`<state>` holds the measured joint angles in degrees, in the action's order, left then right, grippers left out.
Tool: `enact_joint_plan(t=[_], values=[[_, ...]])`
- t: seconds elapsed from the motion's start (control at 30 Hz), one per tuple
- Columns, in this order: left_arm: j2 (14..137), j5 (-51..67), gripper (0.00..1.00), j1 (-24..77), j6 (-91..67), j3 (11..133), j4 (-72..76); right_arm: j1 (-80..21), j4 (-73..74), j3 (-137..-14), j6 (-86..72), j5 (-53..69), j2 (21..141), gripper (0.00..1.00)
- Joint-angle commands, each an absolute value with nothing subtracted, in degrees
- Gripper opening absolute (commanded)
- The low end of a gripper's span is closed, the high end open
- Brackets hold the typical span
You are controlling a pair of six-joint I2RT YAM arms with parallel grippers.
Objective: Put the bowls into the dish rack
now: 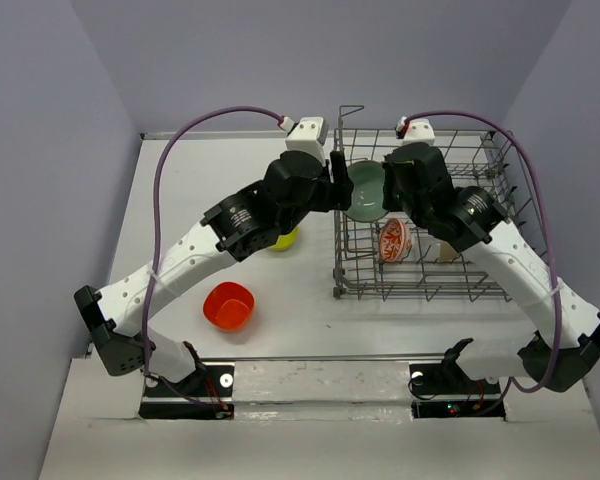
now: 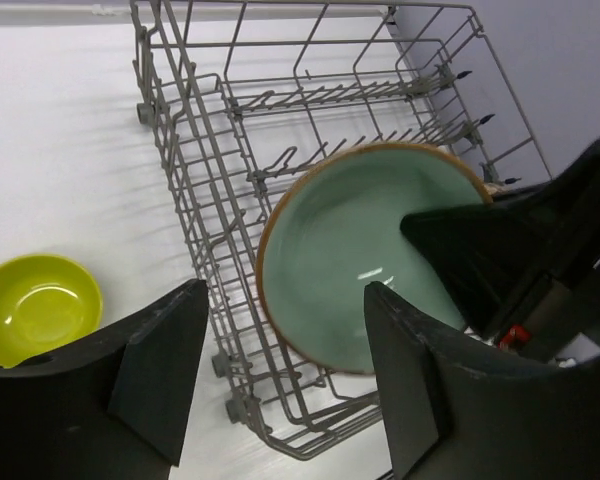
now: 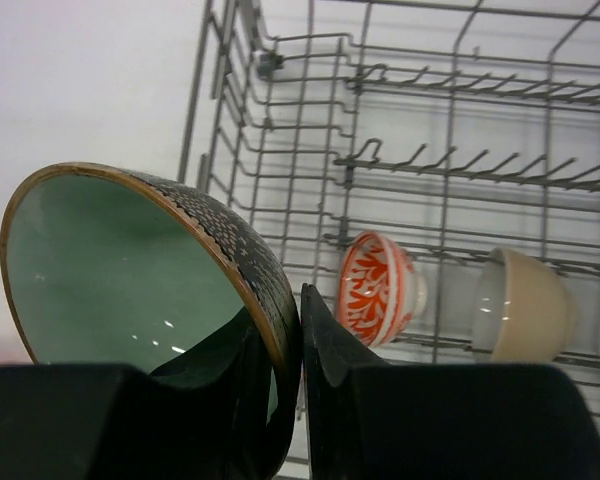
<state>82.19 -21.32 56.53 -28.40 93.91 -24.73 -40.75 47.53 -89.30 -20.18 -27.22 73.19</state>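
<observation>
My right gripper (image 3: 298,345) is shut on the rim of the pale teal bowl (image 3: 110,265), which has a dark patterned outside, and holds it tilted above the grey wire dish rack (image 1: 480,160). The same bowl (image 2: 355,250) shows in the left wrist view, and from above (image 1: 365,190) at the rack's left side. My left gripper (image 2: 280,375) is open and empty just left of it, over the rack's left wall (image 2: 195,170). In the rack stand a white bowl with red patterning (image 3: 380,287) and a cream bowl (image 3: 520,305). A lime-yellow bowl (image 2: 35,305) and an orange-red bowl (image 1: 228,305) sit on the table.
The rack (image 3: 460,170) has rows of upright tines and tall grid sides. The red-patterned bowl (image 1: 394,240) sits near its front left. Grey walls close in the white table (image 1: 190,180) on three sides. Purple cables arch over both arms.
</observation>
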Motion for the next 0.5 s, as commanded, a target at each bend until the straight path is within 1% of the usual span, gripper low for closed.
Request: enact_joint_plan(t=[0.0, 0.03, 0.07, 0.2, 0.27, 0.33, 0.37, 0.4, 0.47], values=[[76.84, -24.51, 0.74, 56.69, -24.53, 95.28, -21.0, -40.87, 43.33, -95.62, -16.18, -43.56, 75.23, 0.01], [75.42, -25.39, 0.76, 56.69, -23.91, 94.23, -20.22, -40.26, 43.33, -97.37, -14.61, -48.47, 77.15, 0.01], [73.93, -25.49, 0.76, 56.43, -23.56, 93.17, -20.21, -39.56, 43.24, -98.43, -13.89, -49.73, 78.04, 0.01], [66.11, -25.23, 0.77, 53.88, -22.68, 87.82, -19.95, -33.68, 41.23, -104.12, -10.47, -51.67, 82.68, 0.01], [61.36, -24.61, 0.78, 52.48, -22.59, 85.18, -19.34, -28.58, 39.83, -107.12, -8.54, -52.64, 85.67, 0.01], [56.46, -24.0, 0.78, 51.86, -23.02, 79.76, -18.9, -24.98, 37.45, -107.31, -7.13, -52.38, 87.27, 0.01], [54.86, -23.12, 0.79, 51.42, -23.55, 77.45, -18.11, -22.52, 33.61, -107.05, -5.03, -54.21, 87.97, 0.01], [53.19, -22.94, 0.79, 51.24, -23.73, 73.34, -17.84, -21.89, 31.05, -105.22, -3.18, -55.88, 89.28, 0.01], [48.44, -22.76, 0.79, 50.89, -23.99, 69.63, -17.4, -20.4, 25.6, -103.54, 0.16, -58.61, 90.78, 0.01]])
